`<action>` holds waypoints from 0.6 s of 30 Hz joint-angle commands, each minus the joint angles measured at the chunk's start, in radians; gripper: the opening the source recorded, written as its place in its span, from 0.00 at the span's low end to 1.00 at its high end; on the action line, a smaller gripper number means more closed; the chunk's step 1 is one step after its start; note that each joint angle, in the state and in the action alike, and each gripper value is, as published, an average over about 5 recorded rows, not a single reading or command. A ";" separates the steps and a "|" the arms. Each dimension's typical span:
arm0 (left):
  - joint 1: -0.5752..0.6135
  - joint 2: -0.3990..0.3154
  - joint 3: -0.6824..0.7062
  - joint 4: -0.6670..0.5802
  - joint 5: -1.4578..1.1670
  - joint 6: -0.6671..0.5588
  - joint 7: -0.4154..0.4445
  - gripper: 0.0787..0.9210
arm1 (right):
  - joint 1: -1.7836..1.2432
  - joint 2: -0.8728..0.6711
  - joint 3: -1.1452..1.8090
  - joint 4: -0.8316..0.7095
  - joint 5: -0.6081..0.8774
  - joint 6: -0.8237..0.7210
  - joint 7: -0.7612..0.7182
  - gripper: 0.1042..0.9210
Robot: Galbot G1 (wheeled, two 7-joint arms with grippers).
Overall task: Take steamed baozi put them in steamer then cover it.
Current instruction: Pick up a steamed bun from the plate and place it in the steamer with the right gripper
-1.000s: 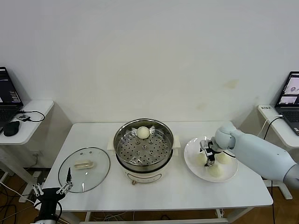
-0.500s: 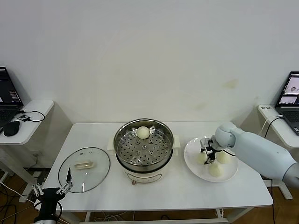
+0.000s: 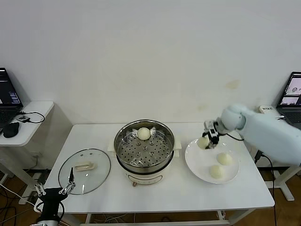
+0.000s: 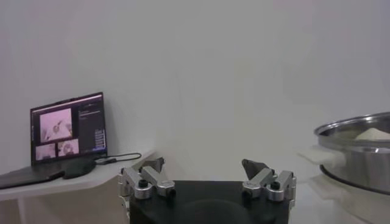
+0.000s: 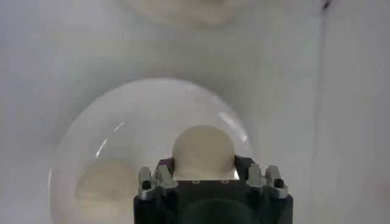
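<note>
My right gripper is shut on a cream-white baozi and holds it above the left edge of the white plate. In the right wrist view the baozi sits between the jaws. Two more baozi lie on the plate. One baozi rests at the back of the steamer's perforated tray. The glass cover lies flat on the table at the left. My left gripper is open and empty, held high off the table's front left corner.
The steamer's steel rim shows in the left wrist view. Laptops stand on side tables at far left and far right. A black mouse lies on the left side table.
My right gripper has lifted one baozi off the plate and moved it up and back. The left arm has stayed put.
</note>
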 commanded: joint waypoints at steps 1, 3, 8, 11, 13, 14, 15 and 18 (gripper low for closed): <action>-0.002 0.002 -0.001 0.001 -0.001 0.001 0.000 0.88 | 0.326 0.092 -0.154 0.091 0.255 -0.085 0.039 0.64; -0.005 0.006 -0.001 0.003 -0.002 0.001 0.000 0.88 | 0.345 0.137 -0.174 0.101 0.307 -0.111 0.061 0.64; -0.007 0.011 -0.002 0.013 -0.004 0.000 0.000 0.88 | 0.328 0.291 -0.188 0.097 0.428 -0.179 0.126 0.64; -0.008 0.011 -0.003 0.013 -0.004 0.000 0.000 0.88 | 0.286 0.390 -0.178 0.064 0.477 -0.219 0.166 0.65; -0.009 0.011 -0.005 0.011 -0.004 0.001 0.000 0.88 | 0.255 0.450 -0.175 0.039 0.492 -0.249 0.189 0.65; -0.009 0.010 -0.007 0.010 -0.004 0.001 0.000 0.88 | 0.240 0.475 -0.176 0.031 0.497 -0.263 0.197 0.65; -0.009 0.009 -0.008 0.008 -0.004 0.001 0.001 0.88 | 0.224 0.499 -0.176 0.022 0.501 -0.278 0.205 0.65; -0.009 0.006 -0.012 0.006 -0.004 0.001 0.000 0.88 | 0.180 0.547 -0.181 0.007 0.503 -0.311 0.221 0.65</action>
